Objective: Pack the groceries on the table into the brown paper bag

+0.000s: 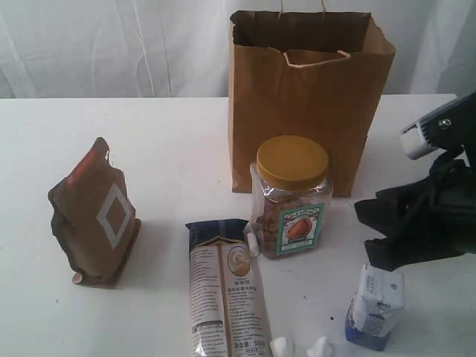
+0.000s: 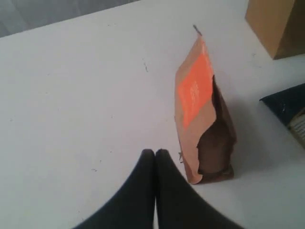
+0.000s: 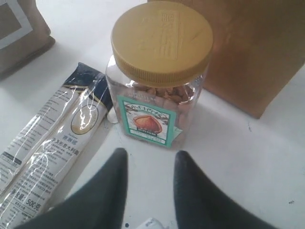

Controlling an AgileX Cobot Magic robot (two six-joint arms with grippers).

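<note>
While four groceries sit unpacked on the tabletop (image 1: pixel 163 141), the step in hand appears to be the pick-up of the yellow-lidded nut jar. The small blue-white carton stands at the near right, directly under the right arm (image 1: pixel 428 216).

Right jaws: apart by a moderate gap, tips empty and pointing toward the yellow-lidded nut jar (image 1: pixel 291 197). A sliver of white shows low between them, possibly the carton top, but they do not grip it.

Left jaws: pressed fully together, holding nothing, poised over bare tabletop just beside the brown pouch (image 1: pixel 100 216), which stands upright at the left.

Long noodle packet (image 1: pixel 227 294): lying flat, beside the jar's base.

Brown paper bag (image 1: pixel 312 111): upright just behind the jar, mouth open, handles up. Its interior is hidden in every view, so its contents cannot be stated.

Jar: lid on, nuts visible through the clear wall.

Next move, as judged: a move up and over the jar, a firm closure on it, a lift high enough to clear the bag's rim, then a release over the open mouth without snagging the handles.
</note>
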